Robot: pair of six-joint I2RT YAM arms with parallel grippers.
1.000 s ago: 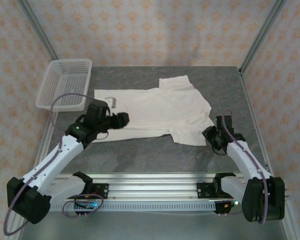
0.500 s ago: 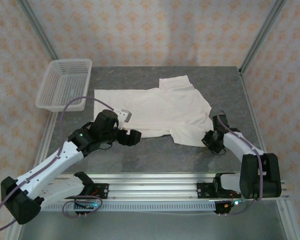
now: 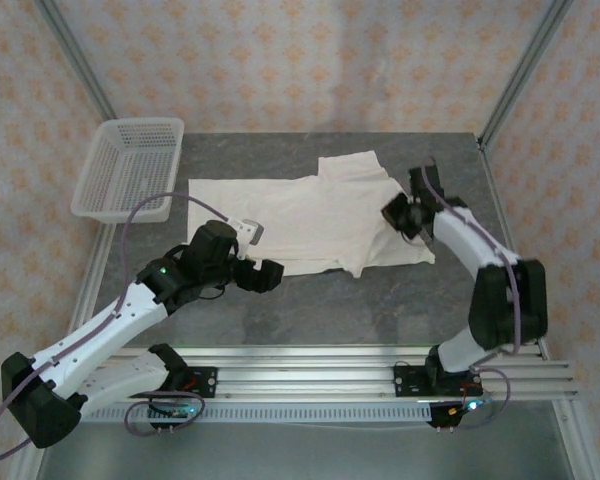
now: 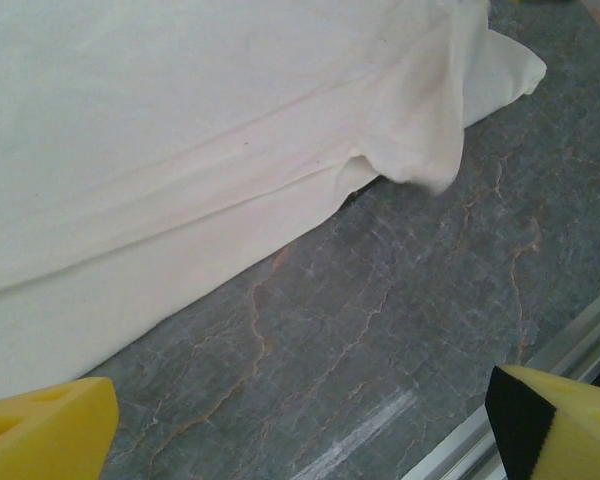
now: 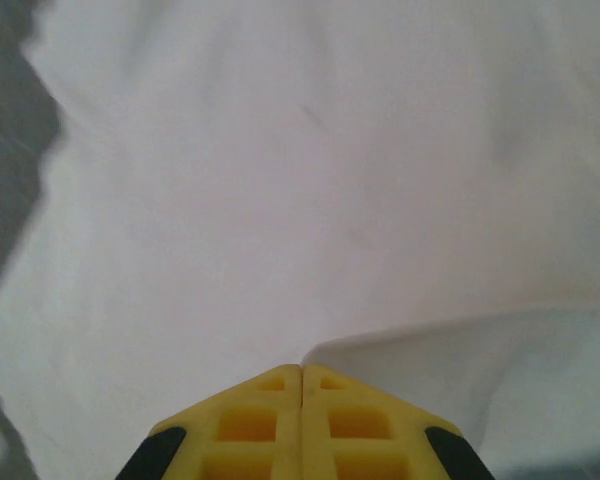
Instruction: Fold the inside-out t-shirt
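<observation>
The left arm stretches from the lower left of the top view toward the centre with its elbow bent. The left gripper points right with jaws spread wide, and its yellow fingers sit in the bottom corners of the wrist view. The right arm rises from the lower right and bends inward. The right gripper, right of centre, has its fingers pressed together on a fold of the t-shirt.

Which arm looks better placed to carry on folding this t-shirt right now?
Probably right. The right jaws are shut on a fold of the t-shirt at its sleeve end, ready to carry it across. The left jaws stand open over bare table beside the hem, holding nothing.
</observation>
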